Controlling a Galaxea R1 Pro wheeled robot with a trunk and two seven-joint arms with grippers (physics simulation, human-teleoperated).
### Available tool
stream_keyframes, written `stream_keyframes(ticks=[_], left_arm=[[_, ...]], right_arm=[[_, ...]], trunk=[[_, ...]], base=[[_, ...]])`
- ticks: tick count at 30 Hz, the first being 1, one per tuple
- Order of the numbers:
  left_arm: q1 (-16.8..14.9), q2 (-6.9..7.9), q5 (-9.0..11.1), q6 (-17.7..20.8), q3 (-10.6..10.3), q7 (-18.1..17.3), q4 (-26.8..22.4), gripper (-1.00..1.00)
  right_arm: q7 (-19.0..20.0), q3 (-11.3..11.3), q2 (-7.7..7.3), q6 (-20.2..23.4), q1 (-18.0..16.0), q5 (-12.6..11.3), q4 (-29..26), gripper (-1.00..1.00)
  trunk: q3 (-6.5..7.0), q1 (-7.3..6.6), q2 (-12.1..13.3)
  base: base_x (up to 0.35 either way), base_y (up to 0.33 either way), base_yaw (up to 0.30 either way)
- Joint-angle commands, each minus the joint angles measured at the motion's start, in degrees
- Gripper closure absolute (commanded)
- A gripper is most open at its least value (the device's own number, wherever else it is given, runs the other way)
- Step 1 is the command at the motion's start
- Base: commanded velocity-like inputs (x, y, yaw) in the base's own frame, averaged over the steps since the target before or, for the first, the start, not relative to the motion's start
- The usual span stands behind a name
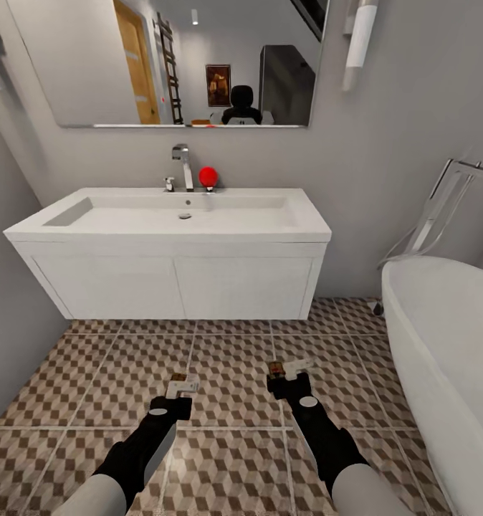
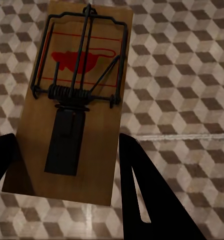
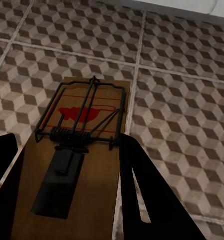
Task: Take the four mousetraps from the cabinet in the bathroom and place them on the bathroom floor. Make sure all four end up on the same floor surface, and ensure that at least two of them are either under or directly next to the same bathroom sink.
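The white wall-hung sink [image 1: 171, 276] is straight ahead, with patterned bathroom floor [image 1: 231, 351] running under and in front of it. My left gripper [image 1: 177, 393] is shut on a mousetrap [image 1: 183, 387], held above the tiles in front of the sink. In the left wrist view that wooden mousetrap [image 2: 77, 100] sits between the dark fingers [image 2: 146, 195] of the left gripper [image 2: 67, 145]. My right gripper [image 1: 286, 378] is shut on a second mousetrap [image 1: 276, 369]. The right wrist view has this mousetrap [image 3: 77, 165] in the right gripper [image 3: 67, 145], above the floor [image 3: 181, 115]. The cabinet is in view.
A rounded white bathtub [image 1: 442, 344] fills the right side, close to my right arm. A grey wall [image 1: 12, 322] closes the left. A chrome tap [image 1: 182, 165] and a red ball [image 1: 208, 175] stand on the sink's back edge, under a mirror [image 1: 177, 61].
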Motion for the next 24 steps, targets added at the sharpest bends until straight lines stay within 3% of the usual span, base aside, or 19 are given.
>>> stream_keyframes(ticks=[1, 7, 9, 14, 24], left_arm=[[-0.03, 0.05, 0.37, 0.28, -0.36, 0.61, -0.06, 1.00], [-0.03, 0.05, 0.35, -1.67, -0.36, 0.59, 2.10, 1.00], [-0.03, 0.01, 0.35, -6.89, -0.58, 0.59, 4.99, 1.00], [-0.03, -0.03, 0.35, -13.90, -2.43, 0.59, 8.28, 1.00], [-0.03, -0.03, 0.27, -15.83, -3.25, 0.68, 8.82, 1.00]], right_arm=[[-0.08, 0.13, 0.00, 0.37, -0.01, 0.41, -0.10, 1.00], [-0.07, 0.13, 0.00, 0.21, -0.01, 0.41, -0.02, 1.00], [-0.05, 0.13, 0.00, 0.20, -0.01, 0.41, 0.00, 1.00], [-0.03, 0.13, 0.00, 0.19, -0.01, 0.41, 0.00, 1.00], [0.01, 0.15, 0.00, 0.19, -0.01, 0.41, 0.01, 1.00]], trunk=[[-0.33, 0.22, -0.44], [-1.96, 1.53, -2.84], [-2.50, 1.97, -3.65], [-3.86, 3.07, -5.65], [-6.58, 5.27, -9.66]], base=[[0.000, 0.000, 0.000], [0.000, 0.000, 0.000], [0.000, 0.000, 0.000], [0.000, 0.000, 0.000], [0.000, 0.000, 0.000]])
